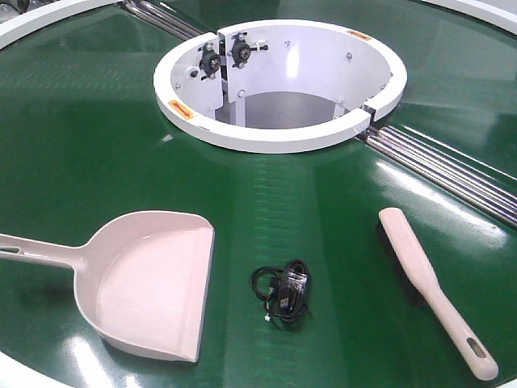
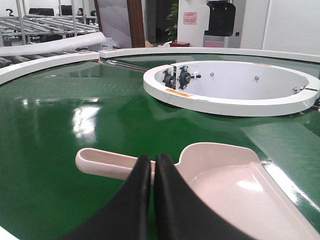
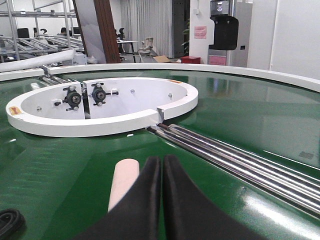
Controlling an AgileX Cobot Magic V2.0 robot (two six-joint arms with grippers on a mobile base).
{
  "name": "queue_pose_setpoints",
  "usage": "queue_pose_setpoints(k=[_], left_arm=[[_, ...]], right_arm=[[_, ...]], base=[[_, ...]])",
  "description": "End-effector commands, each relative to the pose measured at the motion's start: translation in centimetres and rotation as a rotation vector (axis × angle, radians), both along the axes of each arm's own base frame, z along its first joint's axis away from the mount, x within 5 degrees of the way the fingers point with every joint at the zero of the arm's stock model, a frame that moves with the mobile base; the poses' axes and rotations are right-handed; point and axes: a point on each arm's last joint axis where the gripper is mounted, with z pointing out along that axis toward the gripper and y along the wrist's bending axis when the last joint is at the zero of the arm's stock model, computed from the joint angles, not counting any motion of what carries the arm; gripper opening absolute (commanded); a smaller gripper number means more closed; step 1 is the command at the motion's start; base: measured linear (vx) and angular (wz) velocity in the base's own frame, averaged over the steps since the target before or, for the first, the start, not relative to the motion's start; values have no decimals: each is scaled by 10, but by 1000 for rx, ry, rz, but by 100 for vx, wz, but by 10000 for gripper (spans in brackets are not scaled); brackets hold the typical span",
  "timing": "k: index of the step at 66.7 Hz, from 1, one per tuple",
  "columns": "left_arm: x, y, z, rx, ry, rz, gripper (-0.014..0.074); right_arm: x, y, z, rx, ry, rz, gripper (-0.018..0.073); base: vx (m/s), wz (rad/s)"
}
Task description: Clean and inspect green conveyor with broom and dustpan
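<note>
Conveyor [image 1: 97, 145] lying flat, white ring [image 1: 275, 133] at ctr, rollers [image 1: 452, 166] running off to R. Dustpan [image 1: 153, 283] resting on it front-L, broom [image 1: 436, 291] front-R, black cable bundle [image 1: 284, 293] lying btwn them. L gripper [image 2: 153, 161] pointing at dustpan handle, fingers pressed together, empty. R gripper [image 3: 161, 162] likewise closed, empty, sitting by broom tip.
</note>
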Motion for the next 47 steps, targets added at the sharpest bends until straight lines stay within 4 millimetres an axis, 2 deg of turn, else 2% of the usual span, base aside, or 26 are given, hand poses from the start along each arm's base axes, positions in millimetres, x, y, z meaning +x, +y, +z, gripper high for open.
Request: queue_pose_setpoints(k=[1,11,24,30,35,41,47], left_arm=[[0,0,2,-21,-113,-6,-7],[-5,1,30,-74,-325,-4,-7],[-16,2,94,-204,-376,-31,-7],[-12,1,118,-184,-306,-28,-7],[-1,-1,132,-125,-179,-18,-7],[19,-3,139,-54,13,-13,-7],[38,-5,136,-13,183,-15,-7]], right_arm=[[-1,0,1,-14,-73,-2,-10],[-1,0,1,-14,-73,-2,-10],[-1,0,1,-14,-73,-2,-10],[-1,0,1,-14,-73,-2,-10],[-1,0,1,-14,-73,-2,-10],[-1,0,1,-14,-73,-2,-10],[-1,0,1,-14,-73,-2,-10]], base=[[0,0],[0,0],[0,0],[0,0],[0,0],[0,0],[0,0]])
